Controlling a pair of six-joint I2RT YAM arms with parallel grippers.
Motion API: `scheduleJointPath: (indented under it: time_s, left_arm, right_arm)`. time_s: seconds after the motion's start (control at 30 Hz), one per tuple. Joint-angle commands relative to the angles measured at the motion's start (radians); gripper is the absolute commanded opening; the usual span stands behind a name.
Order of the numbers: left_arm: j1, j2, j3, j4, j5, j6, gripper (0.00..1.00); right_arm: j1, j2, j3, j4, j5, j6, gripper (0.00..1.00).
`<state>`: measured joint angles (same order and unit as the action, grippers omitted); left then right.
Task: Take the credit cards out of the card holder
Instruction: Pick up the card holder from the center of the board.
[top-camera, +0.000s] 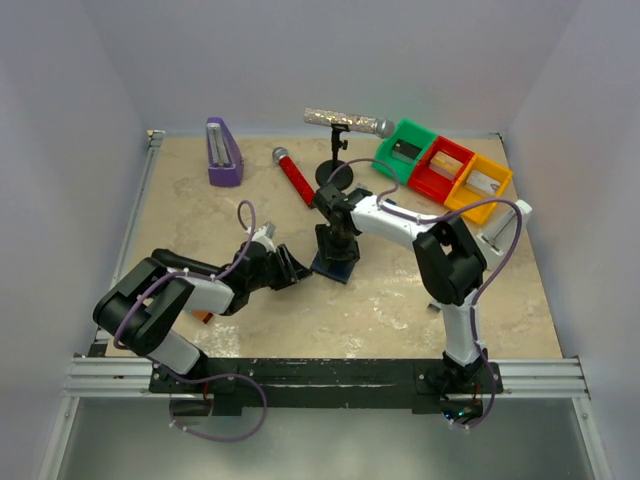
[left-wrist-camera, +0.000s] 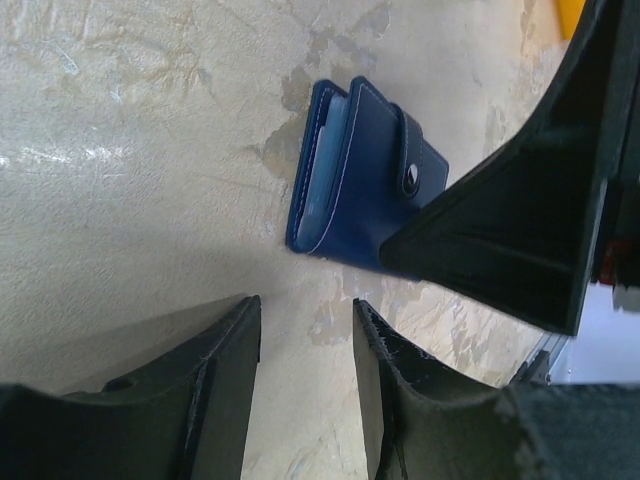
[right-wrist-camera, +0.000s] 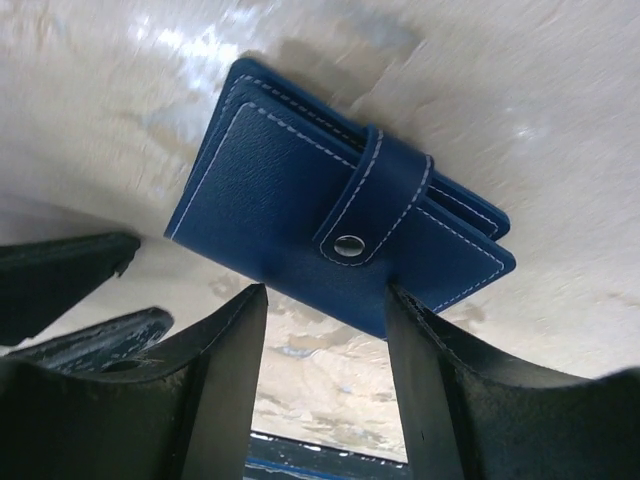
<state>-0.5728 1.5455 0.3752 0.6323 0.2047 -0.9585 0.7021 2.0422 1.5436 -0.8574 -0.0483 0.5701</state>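
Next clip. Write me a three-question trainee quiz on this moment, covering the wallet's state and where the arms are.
1. True or false: the card holder is unfolded flat.
2. Which arm's gripper is directly over it? A left, B right.
3. Fill in: the snap on its strap is ____.
Key: 1 false, it is folded shut. 2 B, the right gripper, jaws open; the left gripper is off to one side, also open. 3 fastened.

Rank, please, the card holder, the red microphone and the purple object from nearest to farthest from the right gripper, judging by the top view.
1. Card holder: mid-table, just beneath the right gripper.
2. Red microphone: farther back, slightly left.
3. Purple object: farthest, near the back-left corner.
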Motion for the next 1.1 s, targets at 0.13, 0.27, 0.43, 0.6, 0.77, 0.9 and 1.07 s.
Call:
scheduleJointPath:
  time_s: [0.13,0.27,0.43,0.6,0.77,0.9,1.07]
  left_arm:
    - [-0.006,-0.039,-0.015,0.033,0.001,-0.013,0.46]
    - [-0.006,-0.050,-0.010,0.024,-0.008,-0.009,0.46]
    - [0.001,-0.103,-0.002,-0.028,-0.028,0.006,0.46]
    - [-0.001,-0.209,-0.005,-0.126,-0.068,0.036,0.48]
    - [-0.006,-0.225,-0.051,-0.117,-0.053,0.007,0.40]
    - [-0.015,-0.191,-0.081,-0.086,-0.036,-0.006,0.33]
    - [-0.030,-0.119,-0.073,-0.026,0.016,-0.019,0.32]
  right_arm:
    - [0.105,-0.036,-0.097,0.093,-0.110,0.128,0.54]
    - [0.140,-0.066,-0.119,0.130,-0.134,0.172,0.54]
    - [0.125,-0.224,-0.161,0.129,-0.069,0.174,0.57]
    - [0.034,-0.370,-0.284,0.236,-0.082,0.120,0.58]
    - [-0.047,-0.330,-0.346,0.317,-0.168,0.067,0.53]
    - [-0.047,-0.286,-0.364,0.371,-0.200,0.077,0.51]
    - [-0.047,-0.232,-0.392,0.425,-0.236,0.111,0.51]
